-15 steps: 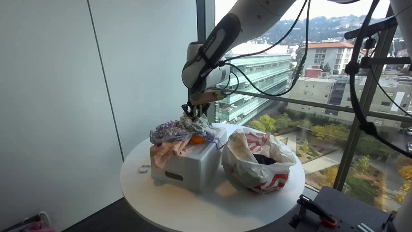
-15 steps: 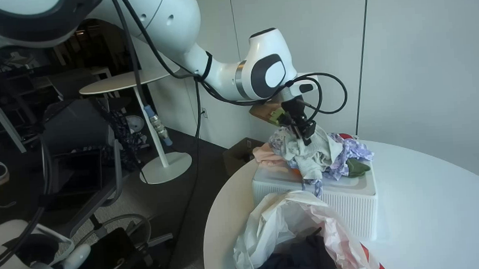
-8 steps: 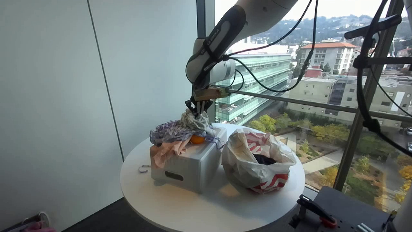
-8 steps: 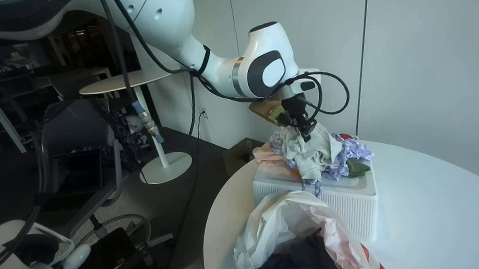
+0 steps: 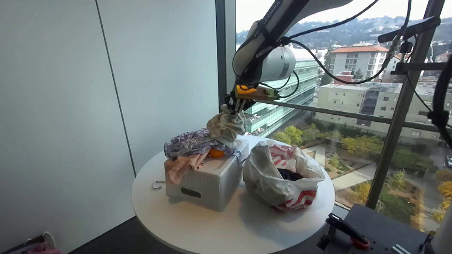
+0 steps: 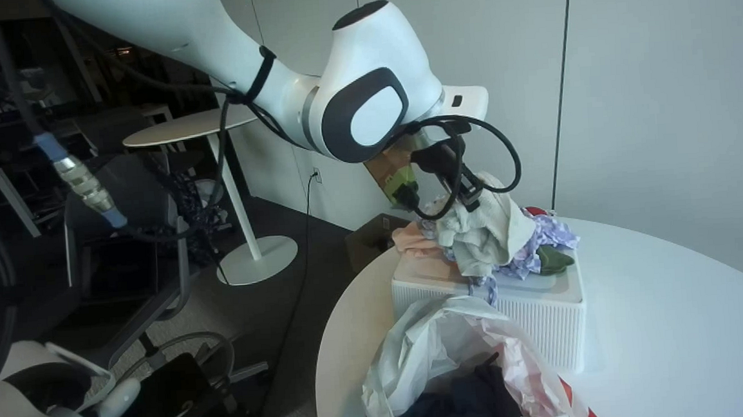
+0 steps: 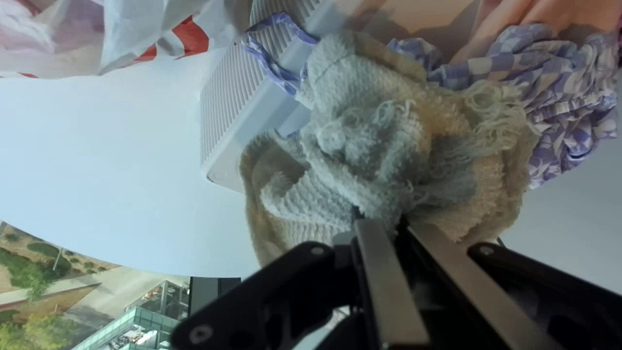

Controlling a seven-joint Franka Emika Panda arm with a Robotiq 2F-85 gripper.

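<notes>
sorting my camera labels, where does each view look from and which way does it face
An exterior view: raised, facing wall and window beyond the table; arm extends from top right to gripper.
An exterior view: raised, facing wall and dark room beyond the bag; arm extends from top left to gripper.
Wrist view: beside the gripper, facing past its fingers at the grey cloth; no other robot part shows.
Both exterior views share the box, bag and grey cloth.

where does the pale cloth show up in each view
In an exterior view: pale cloth at the picture's centre.
In an exterior view: pale cloth right of centre.
Wrist view: pale cloth across the middle, pinched in the gripper.
Shared landmark: ribbed white box, visible in all three.
</notes>
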